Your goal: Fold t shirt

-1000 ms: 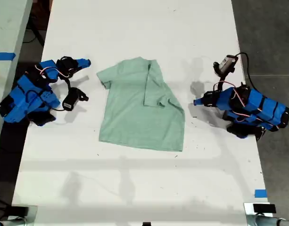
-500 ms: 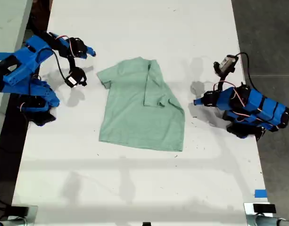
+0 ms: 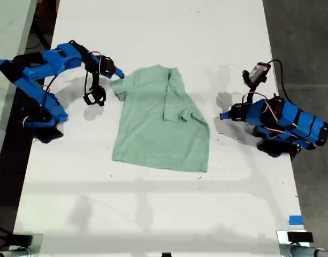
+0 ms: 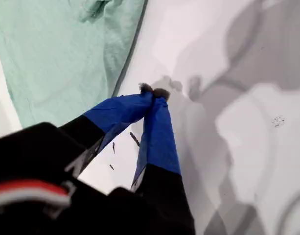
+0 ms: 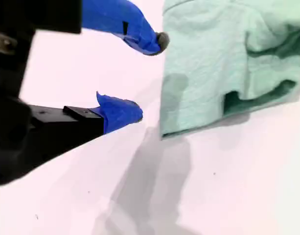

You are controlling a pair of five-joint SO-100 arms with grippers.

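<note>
A white counter (image 3: 153, 214) runs the length of the exterior view. At that view's left stands a blue robot arm with black cabling, reaching toward the middle. Its tip, the second end effector (image 3: 118, 74), sits just beside the sleeve edge of the shirt. In the second wrist view the second end effector (image 5: 149, 77) is spread wide, its two blue fingers apart with bare counter between them, holding nothing.

The pale mint-green short-sleeved cloth t-shirt (image 3: 153, 128) lies flat in the middle of the counter. The sleeve on the exterior view's right side is folded inward over the body, hiding the cloth beneath it. Each wrist view cuts the shirt off and shows only a part (image 5: 223, 58) (image 4: 57, 58).

At the exterior view's right a second blue arm lies low, pointing at the shirt. The first end effector (image 3: 221, 115) is near the shirt's edge but apart from it. The first wrist view shows it (image 4: 153, 92) pressed together at the tips, pinching nothing.

A small strip of blue tape (image 3: 296, 219) sits at the counter's edge, at the exterior view's lower right.
</note>
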